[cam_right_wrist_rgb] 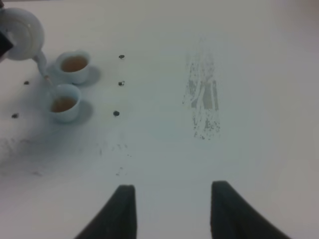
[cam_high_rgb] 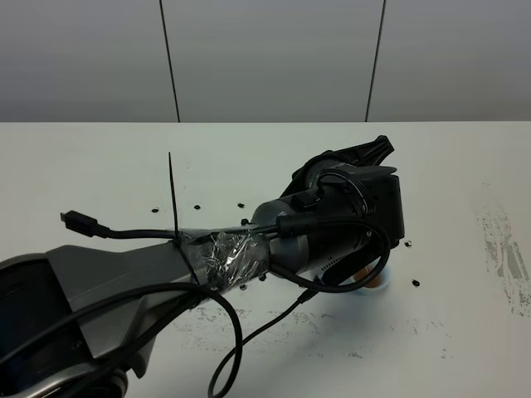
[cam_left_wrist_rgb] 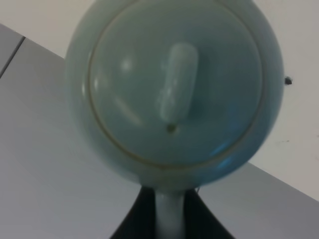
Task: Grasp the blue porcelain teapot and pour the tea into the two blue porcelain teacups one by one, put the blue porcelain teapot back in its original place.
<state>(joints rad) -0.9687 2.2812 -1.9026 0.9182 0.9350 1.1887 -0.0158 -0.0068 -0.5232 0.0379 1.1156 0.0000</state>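
Porcelain teapot (cam_left_wrist_rgb: pixel 174 89) sits clamped by its handle in the left gripper (cam_left_wrist_rgb: pixel 168 219).

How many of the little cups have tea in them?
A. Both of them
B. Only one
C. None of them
A: the right wrist view shows brown liquid inside the first teacup and inside the second teacup right beside it, both close to the spout of the blue porcelain teapot.
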